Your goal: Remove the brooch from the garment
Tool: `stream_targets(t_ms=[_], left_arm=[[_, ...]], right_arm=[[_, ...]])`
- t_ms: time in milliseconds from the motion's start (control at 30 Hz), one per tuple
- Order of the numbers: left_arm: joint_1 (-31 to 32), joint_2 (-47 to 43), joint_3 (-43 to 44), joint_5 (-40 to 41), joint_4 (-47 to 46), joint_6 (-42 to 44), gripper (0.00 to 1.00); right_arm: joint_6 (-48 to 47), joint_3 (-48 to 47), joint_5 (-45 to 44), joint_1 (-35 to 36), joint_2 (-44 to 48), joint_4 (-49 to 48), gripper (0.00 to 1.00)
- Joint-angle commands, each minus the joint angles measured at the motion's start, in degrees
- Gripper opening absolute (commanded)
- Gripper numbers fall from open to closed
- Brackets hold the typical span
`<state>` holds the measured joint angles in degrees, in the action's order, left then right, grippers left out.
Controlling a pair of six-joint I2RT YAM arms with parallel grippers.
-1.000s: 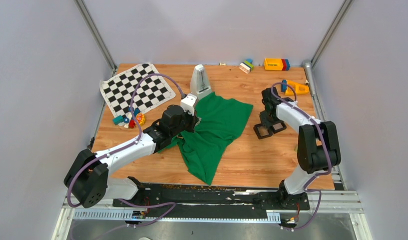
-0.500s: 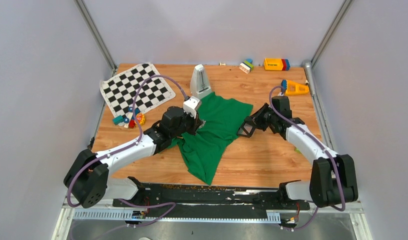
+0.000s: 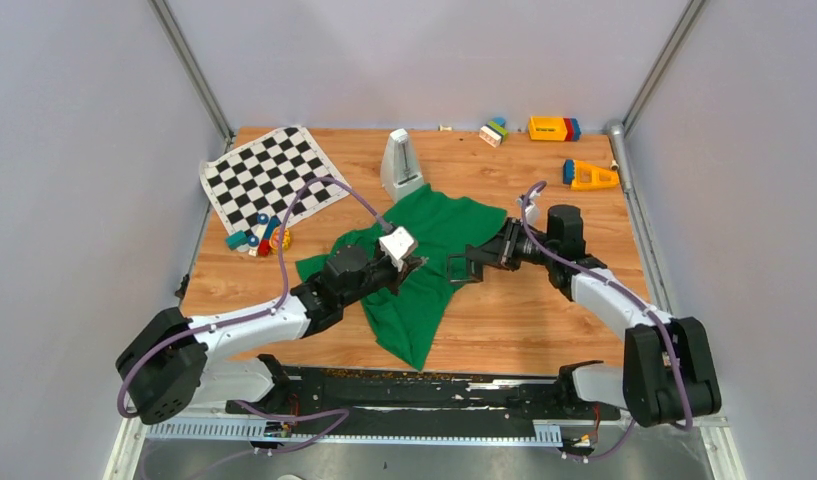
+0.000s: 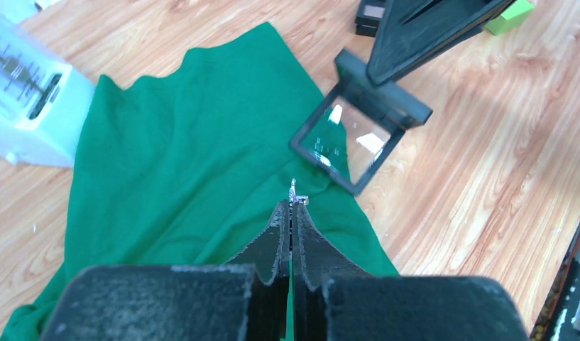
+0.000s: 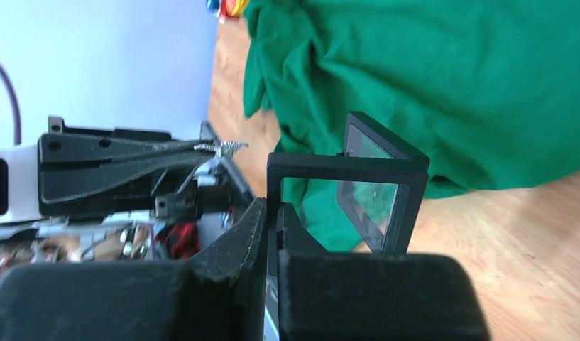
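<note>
The left gripper (image 4: 292,207) is clamped shut on the brooch (image 4: 295,192), a tiny silvery piece that sticks out just past its fingertips. Seen from the right wrist, the brooch (image 5: 227,148) hangs in the air, clear of the cloth. It is just beside the open side of a black frame case (image 5: 347,169).

The right gripper (image 5: 271,217) is closed on the near edge of that case and holds it up off the bench (image 3: 524,320). The case is hinged open and has clear film in both halves. From above, the two grippers meet over the middle of the bench, the left gripper (image 3: 412,263) just left of the case (image 3: 462,268).

Under them lies the green shirt (image 3: 439,235), rumpled. One pointed corner reaches toward the near edge and the broad part spreads toward the far edge.

Near the left edge sits a small heap of coloured toys (image 3: 256,238). A pale metronome (image 3: 401,162) stands upright, touching the shirt's far side. A black-and-white chequered mat (image 3: 272,178) lies at the far left corner. Along the far edge are a small striped block (image 3: 494,131) and a yellow and red block (image 3: 554,128). An orange piece (image 3: 590,177) lies by the right edge.
</note>
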<state>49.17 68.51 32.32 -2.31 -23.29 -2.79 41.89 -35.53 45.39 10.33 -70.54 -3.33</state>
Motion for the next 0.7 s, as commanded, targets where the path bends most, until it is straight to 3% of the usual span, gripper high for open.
stream_targets(t_ms=[0, 200, 667], left_arm=[[1.7, 0.2, -4.2, -0.1, -14.6, 7.6, 0.0], [1.8, 3.9, -7.8, -0.2, -23.4, 14.2, 0.0], [1.8, 13.1, -5.5, -9.3, -22.6, 20.2, 0.0]], right_arm=[[2.4, 3.6, 17.3, 0.2, -5.7, -20.9, 0.0], [8.4, 4.3, 19.9, 2.2, -15.4, -34.5, 0.0], [17.5, 8.0, 20.5, 4.6, -28.4, -57.8, 0.0]])
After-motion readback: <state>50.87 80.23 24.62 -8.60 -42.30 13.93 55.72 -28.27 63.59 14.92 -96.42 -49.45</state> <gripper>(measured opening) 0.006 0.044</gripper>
